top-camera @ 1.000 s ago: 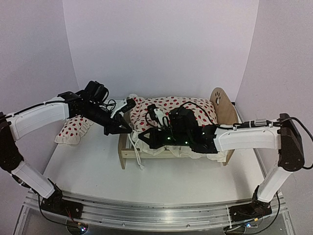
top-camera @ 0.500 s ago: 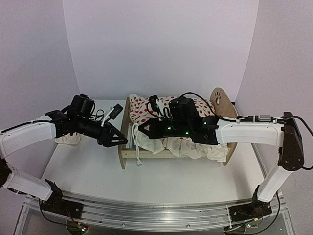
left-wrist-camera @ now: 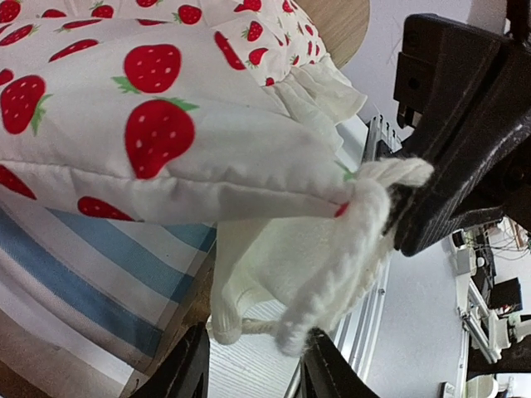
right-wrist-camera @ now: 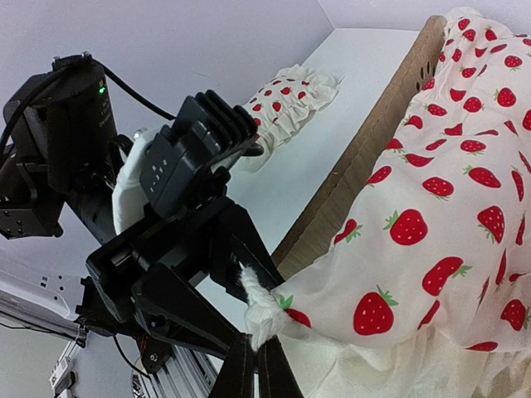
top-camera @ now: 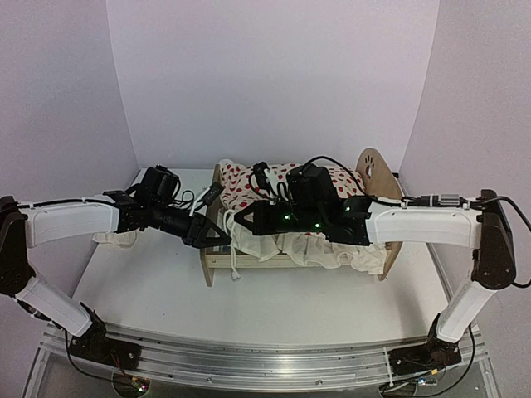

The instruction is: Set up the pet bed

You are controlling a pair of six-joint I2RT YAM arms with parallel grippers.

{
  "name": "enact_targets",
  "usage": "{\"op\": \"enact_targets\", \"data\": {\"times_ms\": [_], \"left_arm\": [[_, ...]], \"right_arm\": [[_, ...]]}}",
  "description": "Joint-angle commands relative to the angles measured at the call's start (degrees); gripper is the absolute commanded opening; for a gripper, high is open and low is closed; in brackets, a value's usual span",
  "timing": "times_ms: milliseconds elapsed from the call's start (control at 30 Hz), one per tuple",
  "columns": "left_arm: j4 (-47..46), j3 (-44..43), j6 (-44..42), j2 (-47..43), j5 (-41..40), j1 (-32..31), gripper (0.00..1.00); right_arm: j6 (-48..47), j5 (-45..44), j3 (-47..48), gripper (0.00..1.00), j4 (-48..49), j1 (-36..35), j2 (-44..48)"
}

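Biggest worry first: dragging the whole pet bed (top-camera: 249,260) off its spot. Sitting mid-desk (top-camera: 290,307) toward the back, headboard (top-camera: 375,176) on the right, footboard (top-camera: 207,267) on the left, with the strawberry blanket (top-camera: 315,247) draped over most of it and spilling down the near side. Light-looking frame, so probably easy to slide or tip with one hard tug on that cloth.

Next: a tug-of-war. Right tool (right-wrist-camera: 253,369) clamped tight on the blanket corner, right at the root of the white cord (left-wrist-camera: 348,257), held up just by the footboard. Left tool (left-wrist-camera: 249,373) with jaws apart, nothing gripped, cord end dangling between the fingers. Risk of closing on the loose cord instead of the cloth: slippy hold, or just yanking string. Also very crowded there, both tools nearly touching, so easy to bump one into the other or pinch the wrong thing.

Smaller: blanket going down bunched, with the striped mattress (left-wrist-camera: 91,274) left showing at the foot end.

Smallest: pillow (right-wrist-camera: 286,104) out on the desk behind the left arm, easy to sweep further off on a swing back.
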State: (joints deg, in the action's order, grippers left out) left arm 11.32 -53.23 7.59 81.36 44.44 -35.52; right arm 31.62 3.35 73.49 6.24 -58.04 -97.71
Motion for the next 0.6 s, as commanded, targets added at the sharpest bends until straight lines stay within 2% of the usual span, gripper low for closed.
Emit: {"op": "enact_targets", "data": {"times_ms": [0,233,400,500,567], "left_arm": [[-3.7,-3.6,-0.3,0.5,1.2,-0.3,0.34],[-3.3,-4.3,-1.3,0.6,2.1,-0.3,0.24],[-3.3,-4.8,-1.7,0.7,2.0,-0.3,0.01],[1.3,-6.3,-5.2,0.2,1.4,-0.3,0.0],[7.9,-8.1,-11.1,-0.4,0.4,-0.1,0.0]], "right_arm": [[0.4,1.1,0.6,0.0,1.0,0.0,0.8],[0.5,1.0,0.0,0.0,1.0,0.0,0.9],[0.2,0.9,-0.2,0.0,0.9,0.1,1.1],[0.3,0.3,-1.2,0.0,0.8,0.3,1.7],[0.5,-0.6,-2.2,0.0,0.7,0.7,2.3]]}}
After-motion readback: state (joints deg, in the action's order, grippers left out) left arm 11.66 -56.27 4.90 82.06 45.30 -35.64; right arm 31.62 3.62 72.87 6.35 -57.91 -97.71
